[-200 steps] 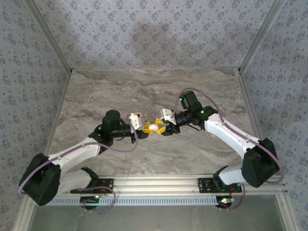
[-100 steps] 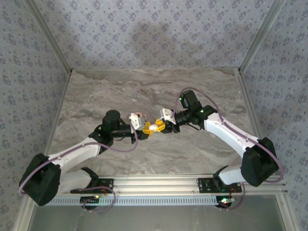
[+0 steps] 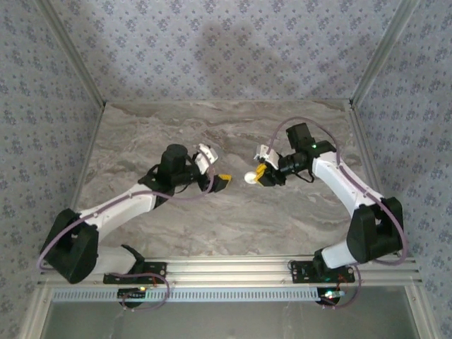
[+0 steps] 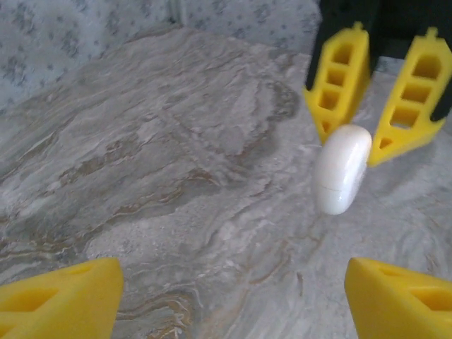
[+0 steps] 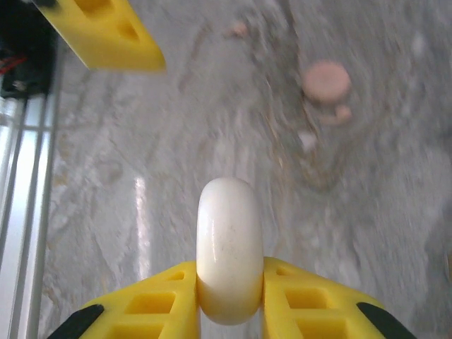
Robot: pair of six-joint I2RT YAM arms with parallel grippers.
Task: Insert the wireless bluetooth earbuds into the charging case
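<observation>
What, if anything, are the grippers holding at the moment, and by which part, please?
The right gripper pinches the white case by one end, across its flat sides. The left gripper is open and empty.

Lighting softly and evenly, blurring only up close.

Laying faint, soft-edged shadows under the arms on the desk (image 3: 141,134) and a dim grey smudge high on the back wall (image 3: 219,39) in the top view. Smearing the near jaws of the left gripper (image 4: 229,282) out of focus at the bottom corners of the left wrist view, while keeping the charging case (image 4: 342,169) fairly crisp with a mild sheen. Going soft beyond the case in the right wrist view, blurring a pinkish disc (image 5: 326,81), throwing a pale streak of glare across the desk and washing out the metal rail (image 5: 25,212) at the left edge.
</observation>
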